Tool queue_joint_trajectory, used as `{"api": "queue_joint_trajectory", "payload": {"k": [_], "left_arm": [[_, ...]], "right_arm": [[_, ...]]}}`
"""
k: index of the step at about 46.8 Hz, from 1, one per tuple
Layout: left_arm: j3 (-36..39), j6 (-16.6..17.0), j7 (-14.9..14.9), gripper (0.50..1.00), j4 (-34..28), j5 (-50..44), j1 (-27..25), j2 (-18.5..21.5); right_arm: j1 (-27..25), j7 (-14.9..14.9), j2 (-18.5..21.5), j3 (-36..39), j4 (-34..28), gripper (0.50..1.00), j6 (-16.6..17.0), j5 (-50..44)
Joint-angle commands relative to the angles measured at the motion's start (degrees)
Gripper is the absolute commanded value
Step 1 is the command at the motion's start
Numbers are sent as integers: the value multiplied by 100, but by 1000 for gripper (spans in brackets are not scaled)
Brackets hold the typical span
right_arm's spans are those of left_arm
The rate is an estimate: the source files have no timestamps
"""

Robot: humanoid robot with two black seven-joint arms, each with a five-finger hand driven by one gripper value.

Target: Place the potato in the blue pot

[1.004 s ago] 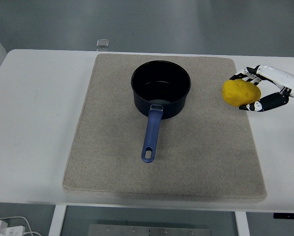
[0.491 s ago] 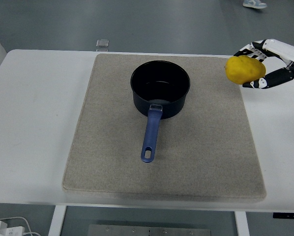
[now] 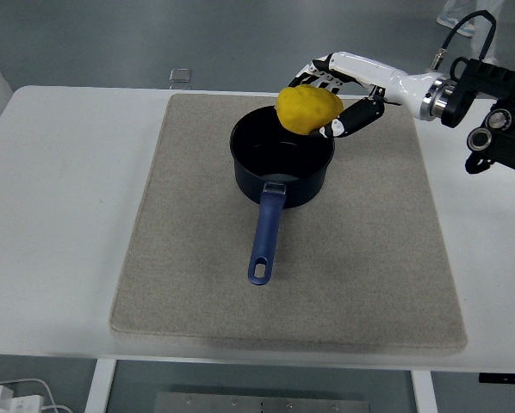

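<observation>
Robot hand (image 3: 331, 101) grips the potato (image 3: 308, 109) above the blue pot's (image 3: 282, 157) far rim; best lower slightly, centre it, then release.

A white table (image 3: 59, 215) topped by a beige mat (image 3: 361, 275) stands on grey floor (image 3: 240, 34).

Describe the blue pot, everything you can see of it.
The blue pot is a small, dark, round saucepan, standing upright on the beige mat. Its lighter blue handle, with a hanging hole at the end, points toward the table's near edge. The inside looks empty. The right hand holds the yellow potato over its far rim.
</observation>
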Motion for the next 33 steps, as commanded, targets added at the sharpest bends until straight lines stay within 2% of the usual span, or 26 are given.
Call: {"api": "queue_joint_trajectory", "payload": {"k": [1, 10, 22, 33], "left_arm": [[3, 0, 1, 1000, 0, 0, 2, 0], [3, 0, 1, 1000, 0, 0, 2, 0], [3, 0, 1, 1000, 0, 0, 2, 0], [3, 0, 1, 1000, 0, 0, 2, 0]], "right_arm": [[-32, 3, 178, -4, -156, 500, 15, 0], [-76, 3, 486, -4, -489, 500, 15, 0], [-524, 12, 1259, -5, -1368, 500, 85, -71], [-735, 12, 1461, -5, -1720, 500, 94, -106]]}}
